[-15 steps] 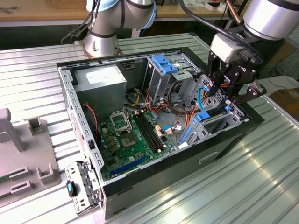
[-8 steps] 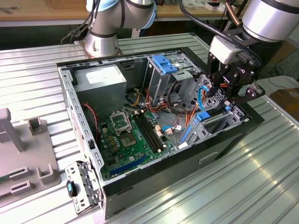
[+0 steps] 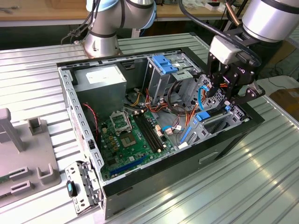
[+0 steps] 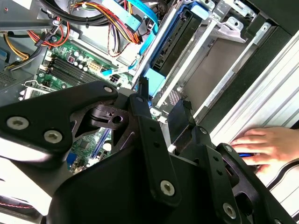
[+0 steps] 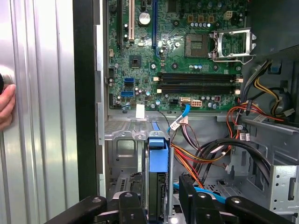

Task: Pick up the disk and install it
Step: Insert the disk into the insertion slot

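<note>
The disk [image 3: 212,120] stands on edge in the drive bay at the open computer case's corner on the exterior view's right, its blue side rail [image 5: 157,154] facing up. My gripper [image 3: 225,103] hangs right over it. In both wrist views the two black fingers [image 5: 128,205] stand on either side of the disk's [image 4: 175,39] end, with small gaps between them and it. The gripper [image 5: 159,189] is open, and its body hides the disk's near end.
The green motherboard [image 5: 187,56] covers part of the case floor. Orange, black and blue cables [image 5: 210,154] lie beside the bay. A blue-topped drive cage [image 3: 166,65] and a power-supply box [image 3: 100,77] sit at the back. A person's hand [image 4: 266,144] rests on the ribbed table beside the case.
</note>
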